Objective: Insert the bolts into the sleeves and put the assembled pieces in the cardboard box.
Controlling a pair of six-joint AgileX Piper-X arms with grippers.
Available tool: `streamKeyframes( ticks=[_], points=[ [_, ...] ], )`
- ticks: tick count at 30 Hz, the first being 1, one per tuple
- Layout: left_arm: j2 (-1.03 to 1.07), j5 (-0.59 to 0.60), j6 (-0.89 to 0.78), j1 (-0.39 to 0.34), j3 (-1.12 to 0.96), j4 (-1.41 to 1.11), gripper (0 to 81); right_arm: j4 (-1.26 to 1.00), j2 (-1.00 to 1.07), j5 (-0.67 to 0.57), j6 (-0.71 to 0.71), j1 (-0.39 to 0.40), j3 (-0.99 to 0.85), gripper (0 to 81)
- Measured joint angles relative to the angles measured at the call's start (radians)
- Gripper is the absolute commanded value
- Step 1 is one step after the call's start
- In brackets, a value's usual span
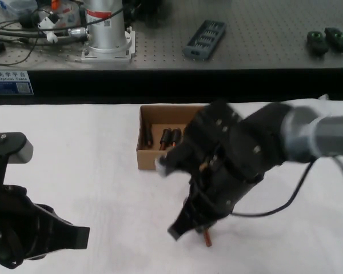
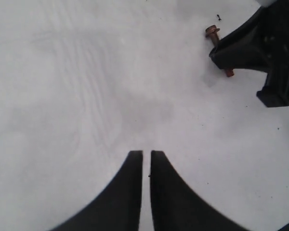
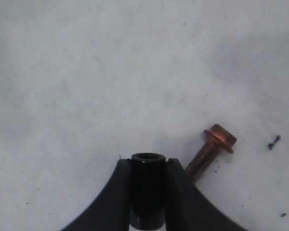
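right gripper (image 3: 148, 164) pinches a black sleeve (image 3: 148, 192) near the bench's (image 1: 74, 148) middle, the copper bolt (image 3: 213, 147) lying just beside it; left gripper (image 2: 146, 155), pressed together, sits at the near left corner.

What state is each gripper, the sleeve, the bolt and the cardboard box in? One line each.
left gripper: shut, empty.
right gripper: shut on the sleeve.
sleeve: held, no bolt in it.
bolt: lying loose on the cloth.
cardboard box: open, pieces inside.
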Motion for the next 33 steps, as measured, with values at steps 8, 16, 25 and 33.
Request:
streamKeyframes(
  ticks=[8,16,25,33],
  points=[
    [0.104,0.063,-0.051,-0.008,0.0,-0.058,31.2,0.0,-0.246,0.086,0.021,0.0,0.121,3.7],
    [0.285,0.031,-0.12,-0.112,-0.074,-0.157,30.0,0.006,-0.497,0.147,0.055,-0.014,0.323,3.7],
    [0.546,-0.089,-0.165,-0.228,-0.287,-0.172,30.0,0.028,-0.944,0.187,0.187,-0.015,0.534,3.7],
    [0.738,-0.161,-0.229,-0.272,-0.446,-0.172,30.0,0.17,-1.208,0.272,0.242,-0.015,0.557,3.7]
  ],
)
